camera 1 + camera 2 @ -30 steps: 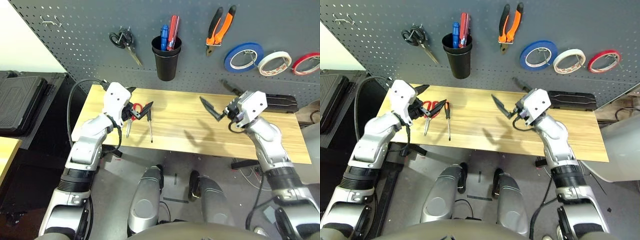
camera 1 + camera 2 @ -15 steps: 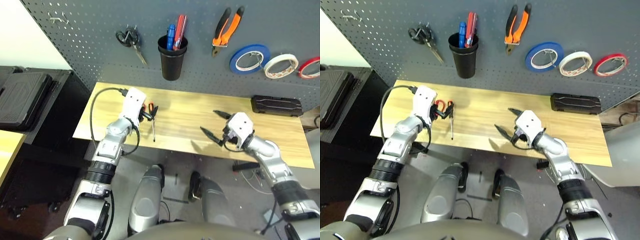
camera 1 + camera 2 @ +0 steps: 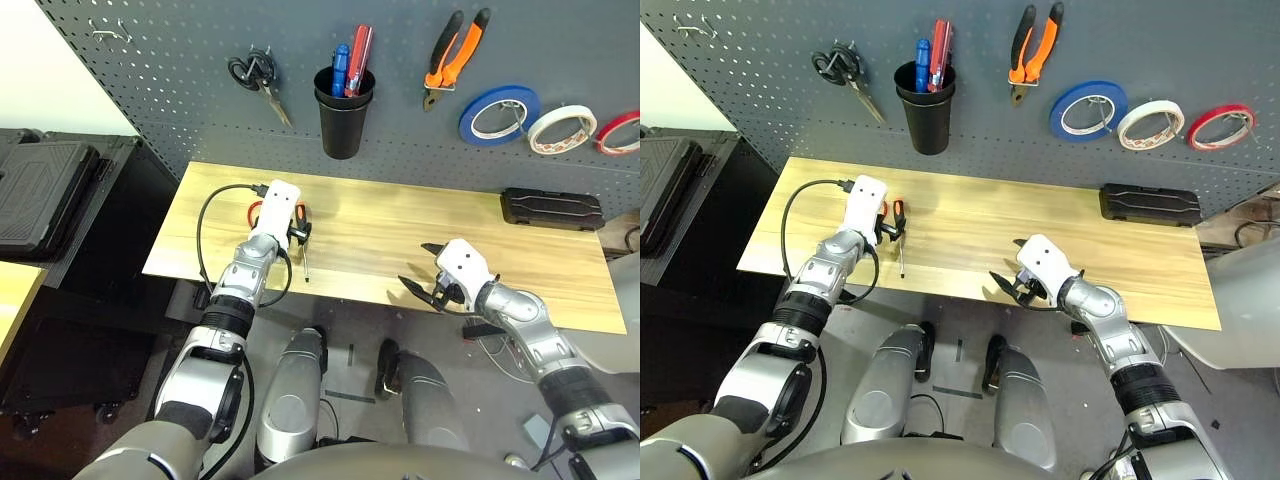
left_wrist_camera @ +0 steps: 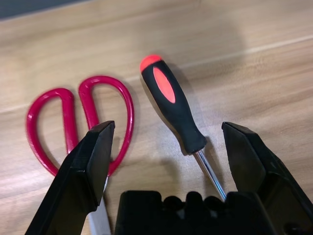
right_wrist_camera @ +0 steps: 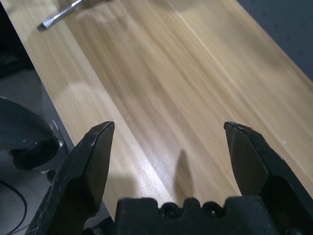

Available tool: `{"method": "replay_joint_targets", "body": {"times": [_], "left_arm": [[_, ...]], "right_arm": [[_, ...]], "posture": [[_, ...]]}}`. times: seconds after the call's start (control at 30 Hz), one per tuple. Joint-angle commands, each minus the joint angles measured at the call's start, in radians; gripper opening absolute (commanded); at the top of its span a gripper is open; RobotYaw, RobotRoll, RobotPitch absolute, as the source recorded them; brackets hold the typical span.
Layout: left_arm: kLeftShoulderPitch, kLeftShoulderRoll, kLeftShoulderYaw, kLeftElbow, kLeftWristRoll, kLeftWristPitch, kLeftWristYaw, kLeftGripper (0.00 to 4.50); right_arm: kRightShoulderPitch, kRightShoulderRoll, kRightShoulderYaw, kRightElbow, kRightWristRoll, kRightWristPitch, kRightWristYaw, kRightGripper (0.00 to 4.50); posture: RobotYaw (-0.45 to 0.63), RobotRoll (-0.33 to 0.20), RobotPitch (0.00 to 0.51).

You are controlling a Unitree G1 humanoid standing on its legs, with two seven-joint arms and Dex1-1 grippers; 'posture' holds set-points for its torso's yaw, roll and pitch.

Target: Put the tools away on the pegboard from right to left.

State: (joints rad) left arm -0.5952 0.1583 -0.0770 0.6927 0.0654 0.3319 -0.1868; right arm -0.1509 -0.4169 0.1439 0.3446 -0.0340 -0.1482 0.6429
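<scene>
The screwdriver lies on the wooden table, its black-and-orange handle toward the pegboard and its metal shaft toward the robot. Taking that pegboard side as twelve o'clock, the red-handled scissors lie near it at nine o'clock, handles also toward the board. The left gripper is open above the two tools, grasping nothing, with the screwdriver between its spread fingers in the left wrist view.

Between three and four o'clock from the screwdriver, the right gripper hovers near the front edge of the table, open and holding nothing.

On the pegboard, the orange-and-black pliers hang at one o'clock from the screwdriver, and the white tape roll hangs at two o'clock, between the blue tape roll and the red tape roll. The black cup, holding blue and red pens, is between twelve and one, and the black-handled scissors hang between eleven and twelve. Metal hooks stick out between ten and eleven. A black case lies on the table at three o'clock, by the pegboard.
</scene>
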Motion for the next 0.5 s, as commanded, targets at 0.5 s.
{"method": "replay_joint_targets", "body": {"times": [0.5], "left_arm": [[-0.109,-0.058,0.047,0.252,-0.019,0.019,0.008,4.50]], "right_arm": [[0.083,-0.012,0.005,-0.138,0.001,0.082,0.002,4.46]], "posture": [[0.20,0.000,0.337]]}}
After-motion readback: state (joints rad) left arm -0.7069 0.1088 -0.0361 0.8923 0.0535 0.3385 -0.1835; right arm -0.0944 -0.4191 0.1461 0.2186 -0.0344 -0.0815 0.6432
